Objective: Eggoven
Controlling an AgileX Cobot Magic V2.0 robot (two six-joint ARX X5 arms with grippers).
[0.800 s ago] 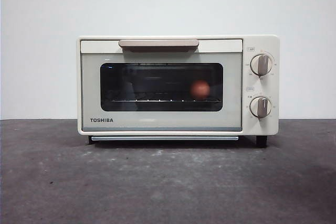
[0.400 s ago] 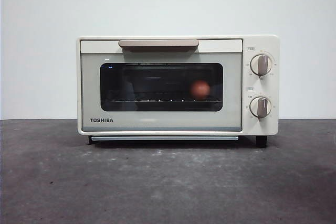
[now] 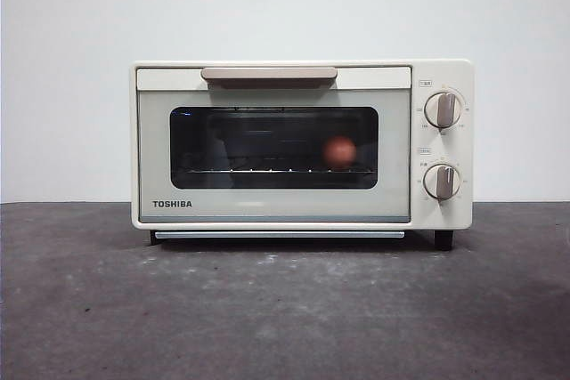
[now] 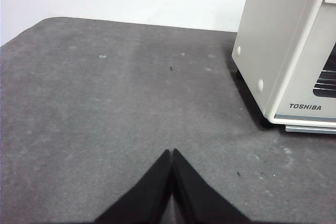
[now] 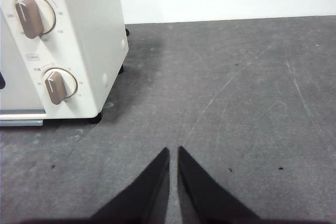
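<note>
The small, smooth reddish-brown egg (image 3: 339,151) sits on the wire rack inside the cream, boxy TOSHIBA toaster oven (image 3: 267,206), right of centre behind the dark glass window (image 3: 273,147). The door is shut, its beige handle (image 3: 269,73) flush along the top. The oven fills the middle of the front view on the dark grey counter (image 3: 285,309).

The left gripper (image 4: 172,153) hangs over bare counter with its jaws pressed together, holding nothing. The right gripper (image 5: 174,150) likewise hangs empty, jaws closed to a thin slit.

Judging by this, the task looks essentially finished; at most the two round knobs (image 3: 443,109) remain unturned.
</note>
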